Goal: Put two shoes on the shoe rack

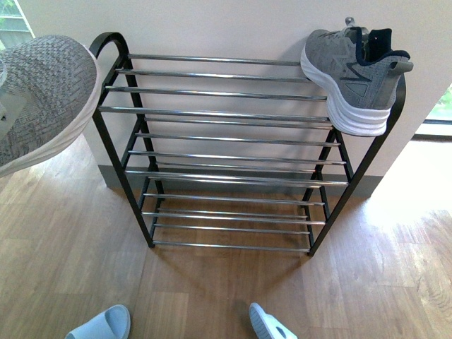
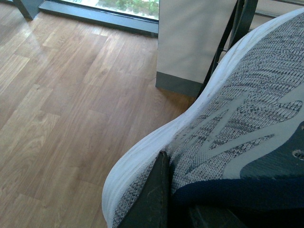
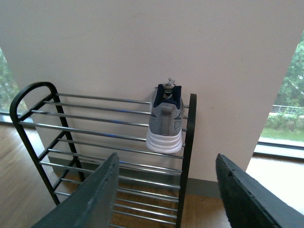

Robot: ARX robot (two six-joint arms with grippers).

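One grey sneaker (image 1: 354, 74) rests on the top tier of the shoe rack (image 1: 226, 113) at its right end, heel overhanging the front bar; the right wrist view shows this grey sneaker (image 3: 165, 118) too, on the shoe rack (image 3: 188, 142). A second grey sneaker (image 1: 42, 99) hangs in the air at the far left, level with the top tier. My left gripper (image 2: 178, 209) is shut on that held sneaker (image 2: 247, 114) at its navy collar. My right gripper (image 3: 166, 199) is open, back from the rack, nothing between its fingers (image 3: 90, 199).
Two pale blue slides (image 1: 102, 325) (image 1: 270, 326) lie on the wood floor near the front edge. The rack stands against a white wall (image 1: 226, 21). Windows reach the floor on both sides (image 3: 285, 114). The rack's lower tiers (image 1: 229, 212) hold nothing.
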